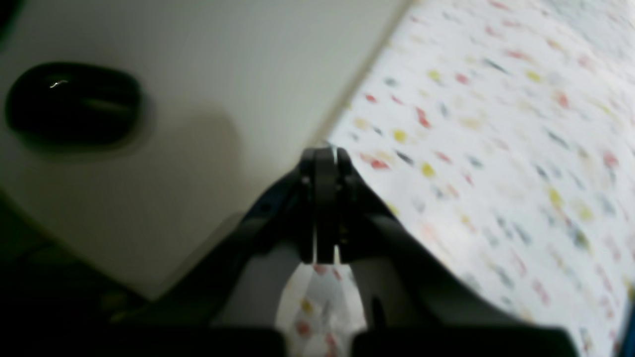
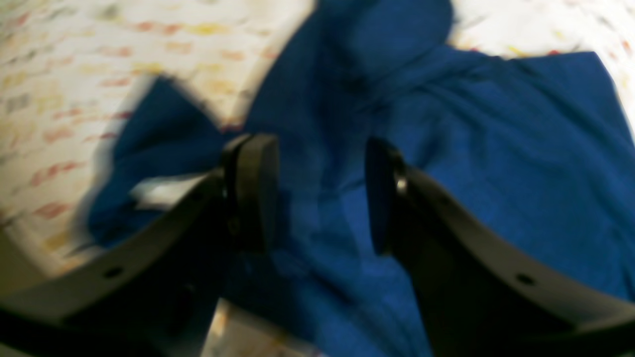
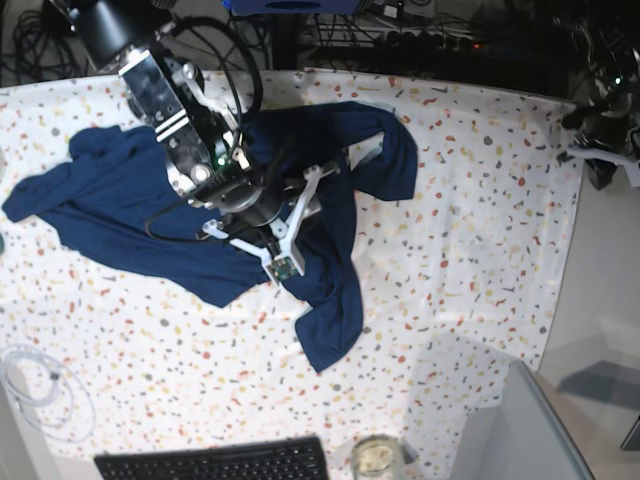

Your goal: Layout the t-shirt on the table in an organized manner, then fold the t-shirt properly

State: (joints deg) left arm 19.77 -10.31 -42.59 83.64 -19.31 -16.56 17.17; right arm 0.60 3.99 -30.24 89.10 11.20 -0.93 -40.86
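One t-shirt [image 3: 200, 200], one keyboard [image 3: 212, 462], one jar [image 3: 375, 458].

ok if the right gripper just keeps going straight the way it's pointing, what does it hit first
Most likely the t-shirt. In the right wrist view the right gripper is open, and blue fabric fills the gap between its fingers, with the table beneath. How far off the cloth lies is unclear, since the picture is blurred.
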